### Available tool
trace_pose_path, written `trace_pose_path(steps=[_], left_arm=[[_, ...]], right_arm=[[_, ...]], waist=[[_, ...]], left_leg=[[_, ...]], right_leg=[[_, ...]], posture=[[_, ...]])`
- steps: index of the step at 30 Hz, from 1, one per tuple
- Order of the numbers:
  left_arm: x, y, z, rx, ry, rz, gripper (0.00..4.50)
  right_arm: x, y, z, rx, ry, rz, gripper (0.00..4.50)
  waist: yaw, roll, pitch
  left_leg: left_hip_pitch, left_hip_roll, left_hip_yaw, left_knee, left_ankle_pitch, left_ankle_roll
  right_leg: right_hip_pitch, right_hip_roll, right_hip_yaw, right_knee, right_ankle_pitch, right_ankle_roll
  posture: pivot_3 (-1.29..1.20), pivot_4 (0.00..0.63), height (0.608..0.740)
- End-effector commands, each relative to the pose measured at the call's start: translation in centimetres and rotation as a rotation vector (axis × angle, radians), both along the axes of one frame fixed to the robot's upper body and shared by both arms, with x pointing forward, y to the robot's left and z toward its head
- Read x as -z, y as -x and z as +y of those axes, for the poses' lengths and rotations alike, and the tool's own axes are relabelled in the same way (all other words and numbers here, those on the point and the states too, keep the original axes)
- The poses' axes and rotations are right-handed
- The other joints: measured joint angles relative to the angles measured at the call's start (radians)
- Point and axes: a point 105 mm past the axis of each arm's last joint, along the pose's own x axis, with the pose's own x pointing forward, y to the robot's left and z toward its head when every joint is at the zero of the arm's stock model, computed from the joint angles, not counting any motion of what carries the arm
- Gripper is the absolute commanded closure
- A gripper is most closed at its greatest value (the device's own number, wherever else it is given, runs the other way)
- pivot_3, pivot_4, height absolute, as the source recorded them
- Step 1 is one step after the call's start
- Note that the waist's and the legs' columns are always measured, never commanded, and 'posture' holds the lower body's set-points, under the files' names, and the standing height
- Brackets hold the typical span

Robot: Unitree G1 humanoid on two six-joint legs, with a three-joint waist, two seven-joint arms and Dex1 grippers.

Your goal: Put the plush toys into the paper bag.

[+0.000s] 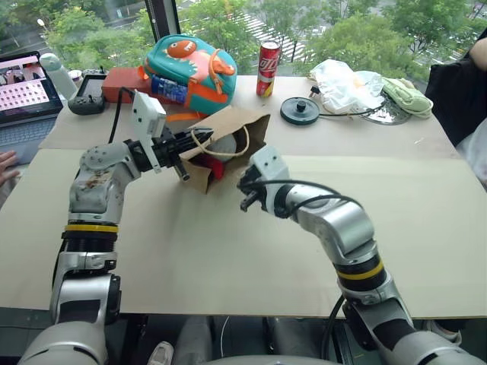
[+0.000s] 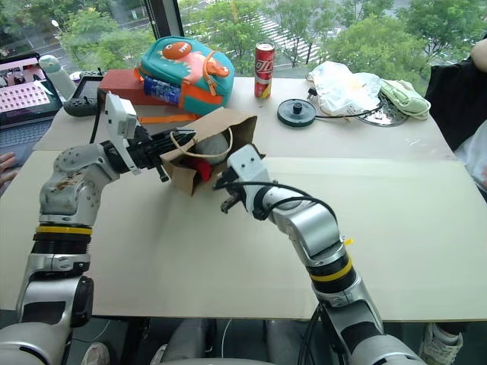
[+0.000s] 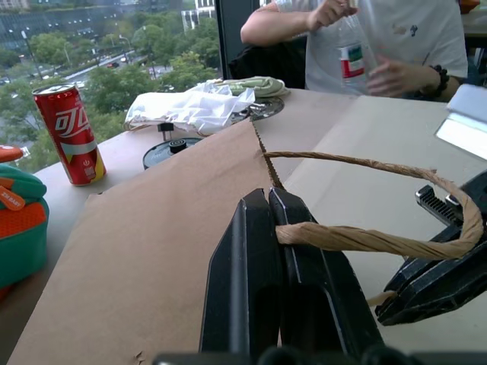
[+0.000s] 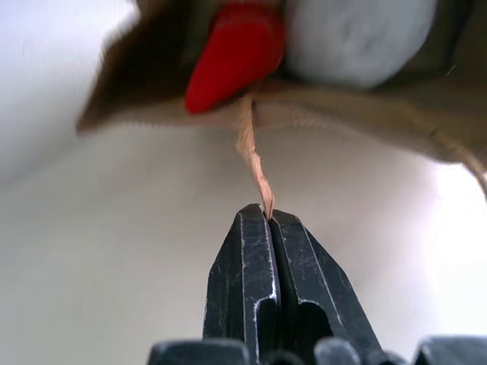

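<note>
Right wrist view: right pincer [image 4: 270, 217] pinches paper bag [image 4: 365, 106] handle [image 4: 255, 163].

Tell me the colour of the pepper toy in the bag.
Red pepper toy, clearest in the right wrist view.

- The near half of the tabletop [image 1: 228, 266] lies bare — open room for a pincer in front of the paper bag [image 1: 236, 125].
- The bag's mouth is crowded: the red chili [image 4: 232, 53] and grey ball [image 4: 354, 34] fill it, with the left pincer [image 3: 275, 209] clamped on one cord handle [image 3: 365, 237] and the right pincer [image 4: 270, 217] on the other.
- Behind the bag, the dinosaur backpack [image 1: 190, 68], soda can [image 1: 267, 68], round black lid [image 1: 300, 111] and white plastic bag [image 1: 346, 84] line the far edge.
</note>
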Motion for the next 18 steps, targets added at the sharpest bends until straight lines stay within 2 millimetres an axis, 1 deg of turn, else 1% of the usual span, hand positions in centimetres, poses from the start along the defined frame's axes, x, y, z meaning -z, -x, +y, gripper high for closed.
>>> trace_pose_path(steps=[1,2,4,7,13,16,18], left_arm=[[-2.3,0.1,-1.6,0.037,0.092,-0.051,4.5],[-2.4,0.2,-2.1,0.048,0.11,-0.047,4.5],[-2.3,0.4,-2.7,0.06,0.13,-0.039,4.5],[-1.9,0.8,-3.1,0.075,0.14,-0.022,4.5],[-0.4,0.9,-2.3,0.058,0.135,0.019,4.5],[0.6,0.5,-1.2,0.022,0.119,0.052,4.5],[0.8,0.2,-0.6,0.001,0.124,0.064,4.5]], right_arm=[[-4.4,1.3,-0.8,-0.036,-0.06,-0.118,4.49],[-5.1,1.6,-1.2,-0.039,-0.066,-0.131,4.49],[-5.7,2.1,-1.7,-0.039,-0.072,-0.141,4.49],[-5.9,2.3,-2.5,-0.025,-0.06,-0.14,4.49],[-6.1,2.8,-3.2,-0.006,-0.046,-0.141,4.49],[-6.1,3.2,-2.9,-0.023,-0.038,-0.136,4.49],[-5.9,3.3,-2.7,-0.029,-0.032,-0.124,4.49]], waist=[[0.001,0.0,0.0],[0.001,0.0,0.0],[0.002,0.0,0.0],[-0.002,0.0,0.0],[-0.006,0.0,0.0],[-0.004,0.0,0.0],[-0.004,0.0,0.0]], left_leg=[[0.0,0.0,0.0,0.0,0.0,0.0],[0.0,0.0,0.0,0.0,0.0,0.0],[-0.001,0.0,0.0,-0.001,0.0,0.0],[-0.001,0.0,0.0,-0.001,0.0,0.0],[0.001,0.0,0.0,-0.001,0.0,0.0],[0.0,0.0,0.0,0.0,0.0,0.0],[0.0,0.0,0.0,0.0,0.0,0.0]], right_leg=[[0.0,0.0,0.0,0.0,0.0,0.0],[0.0,0.0,0.0,0.0,0.0,0.0],[0.0,0.0,0.0,0.001,0.0,0.0],[0.0,0.0,0.0,0.001,0.0,0.0],[0.0,0.0,0.001,0.0,0.0,0.0],[0.0,0.0,0.001,0.0,0.0,0.0],[0.0,0.0,0.001,0.0,0.0,0.0]], posture=[[0.0,0.15,0.728],[0.0,0.15,0.728],[0.0,0.15,0.728],[0.0,0.15,0.728],[0.0,0.15,0.728],[0.0,0.15,0.728],[0.0,0.15,0.728]])
